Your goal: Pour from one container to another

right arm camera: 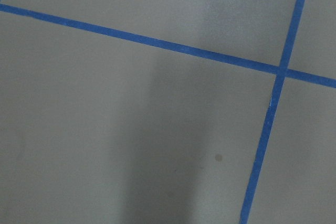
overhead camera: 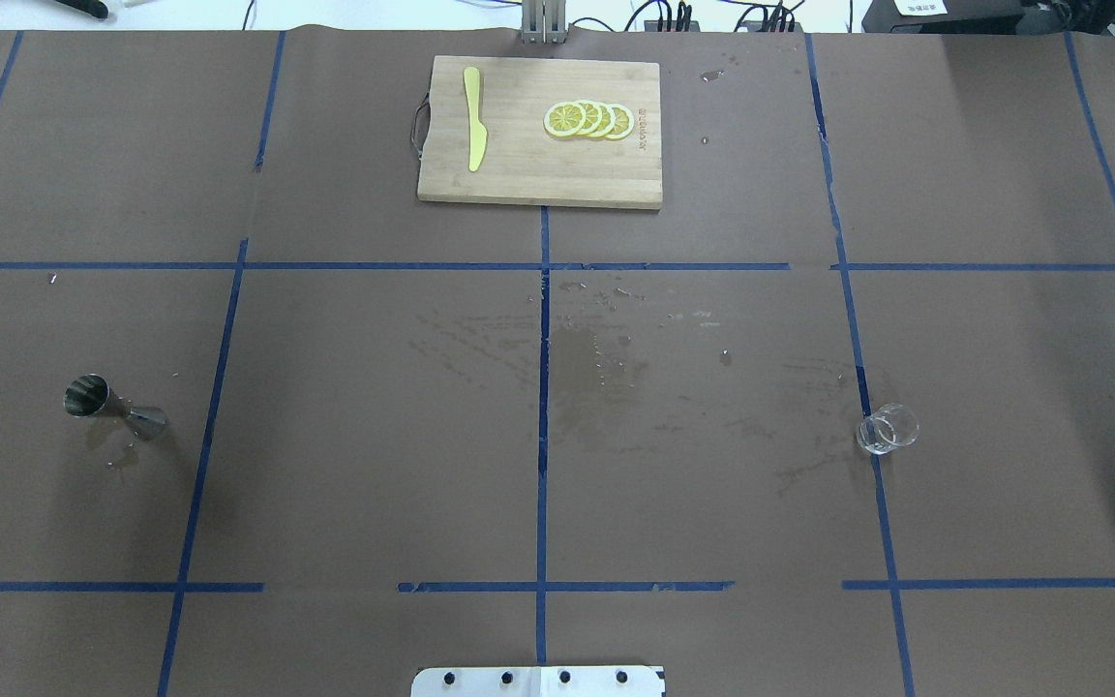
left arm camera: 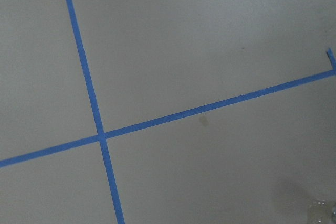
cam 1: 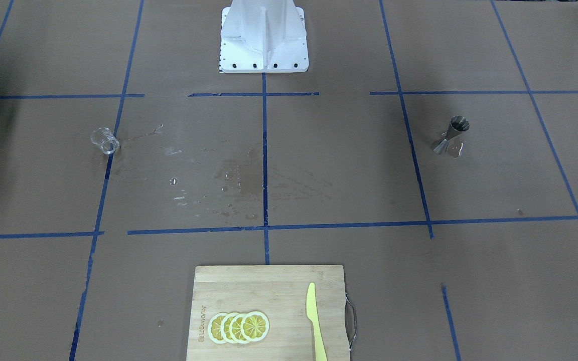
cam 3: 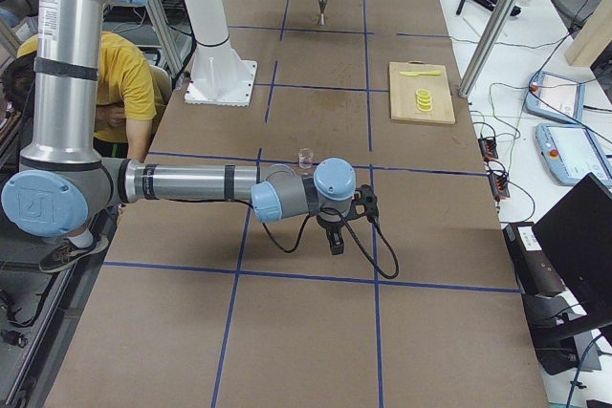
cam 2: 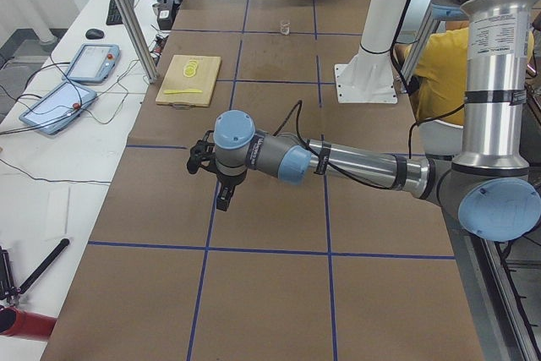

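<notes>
Standing well apart on the bench (overhead camera: pixel 374 465), the jigger (overhead camera: pixel 117 412) sat left and the glass (overhead camera: pixel 887 429) right, presumably one per arm; both the left end effector (cam 2: pixel 223 199) and right end effector (cam 3: pixel 335 241) were spread.

clear glass (cam 1: pixel 105 141) on a blue tape line (cam 1: pixel 99 210) at left, metal jigger (cam 1: pixel 450 136) far right, wet splotches (cam 1: pixel 239 181) between. cutting board (cam 1: pixel 269 282) up front has lemon slices (cam 1: pixel 239 327) and a yellow knife (cam 1: pixel 315 321).

Bottom centre, a wooden cutting board (cam 1: pixel 269 291) carries four overlapping lemon slices (cam 1: pixel 239 327) and, just right, a yellow knife (cam 1: pixel 314 316).
</notes>
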Controlling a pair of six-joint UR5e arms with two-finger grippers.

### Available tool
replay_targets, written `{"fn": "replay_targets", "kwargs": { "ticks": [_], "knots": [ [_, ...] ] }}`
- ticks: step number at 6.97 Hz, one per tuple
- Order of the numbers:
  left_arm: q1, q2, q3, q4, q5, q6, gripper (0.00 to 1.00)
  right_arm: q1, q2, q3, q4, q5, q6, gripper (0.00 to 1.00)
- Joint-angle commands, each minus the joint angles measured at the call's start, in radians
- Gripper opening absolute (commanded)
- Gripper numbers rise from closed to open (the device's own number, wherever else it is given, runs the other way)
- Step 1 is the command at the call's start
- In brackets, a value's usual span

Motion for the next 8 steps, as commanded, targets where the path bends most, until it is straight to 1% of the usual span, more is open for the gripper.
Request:
{"fn": "replay_targets", "kwargs": {
  "ticks": [1,2,3,4,7,8],
  "knots": [
    [-0.023,0.007,-0.017,0.14,0.262,0.283,1.0,0.001,0.001,-0.008,0.0,-0.001,0.003,1.0],
    [-0.022,0.054,-0.015,0.144,0.242,0.243,1.0,-0.001,0.003,-0.008,0.0,-0.002,0.006,1.0],
    [-0.02,0.073,-0.011,0.132,0.113,0.176,1.0,0.001,0.004,-0.008,0.0,-0.002,0.006,1.0],
    [-0.019,0.068,0.007,0.128,0.087,0.172,1.0,-0.001,0.003,-0.009,0.0,-0.002,0.006,1.0],
    [-0.017,0.048,0.018,0.147,0.093,0.174,1.0,-0.001,0.001,-0.022,0.0,-0.002,0.009,1.0],
    [-0.017,0.063,0.021,0.154,0.093,0.174,1.0,-0.001,0.0,-0.046,-0.001,0.001,0.012,1.0]
  ]
}}
